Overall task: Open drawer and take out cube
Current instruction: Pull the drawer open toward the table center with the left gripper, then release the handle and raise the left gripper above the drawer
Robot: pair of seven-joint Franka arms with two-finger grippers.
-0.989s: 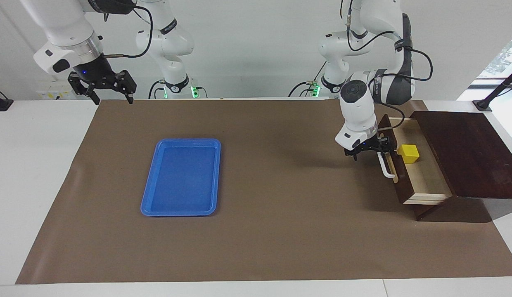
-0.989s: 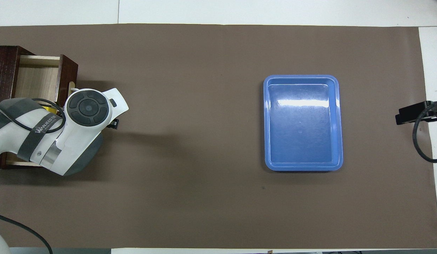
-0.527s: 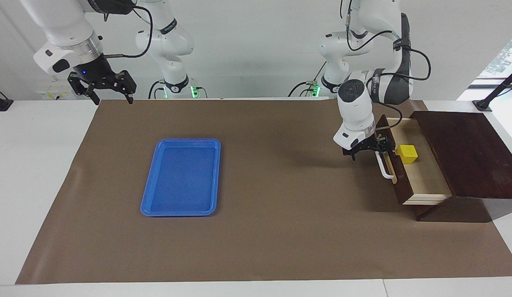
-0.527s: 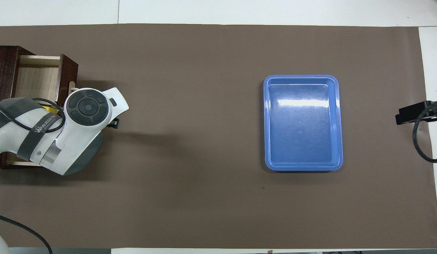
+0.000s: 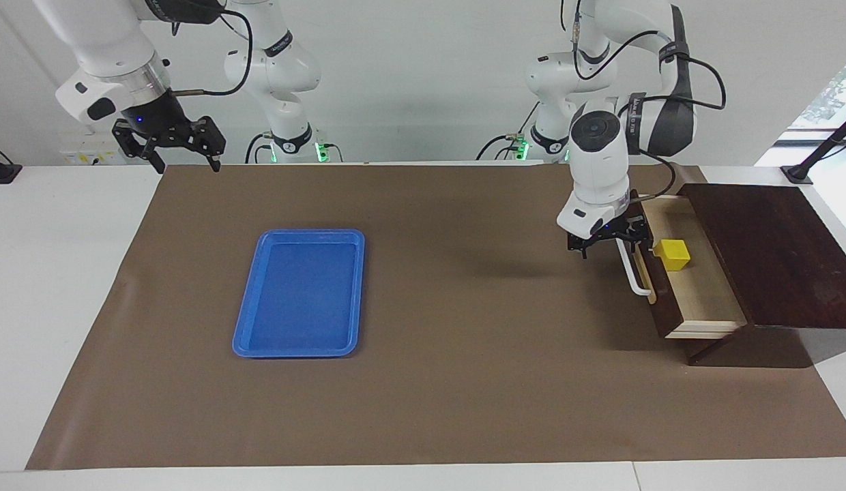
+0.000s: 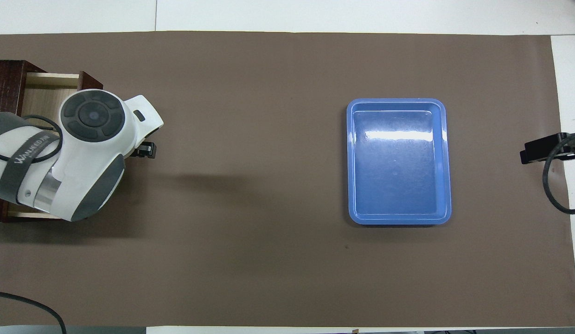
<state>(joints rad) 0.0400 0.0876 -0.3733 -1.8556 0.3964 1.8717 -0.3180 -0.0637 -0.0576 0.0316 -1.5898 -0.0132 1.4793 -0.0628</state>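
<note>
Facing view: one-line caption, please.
Drawer open with cube inside; open left gripper above its handle; right arm waits.

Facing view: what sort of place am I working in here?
Most likely a robotics lab bench: a brown mat covers a white table, two arms are mounted at its edge, and the staged props are a blue tray and an open drawer with a cube.

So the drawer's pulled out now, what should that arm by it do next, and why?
Probably shift the open left gripper from above the handle over the yellow cube and lower it. The drawer already stands open with the cube bare inside and nothing held. The right gripper waits open above the mat's edge.
</note>
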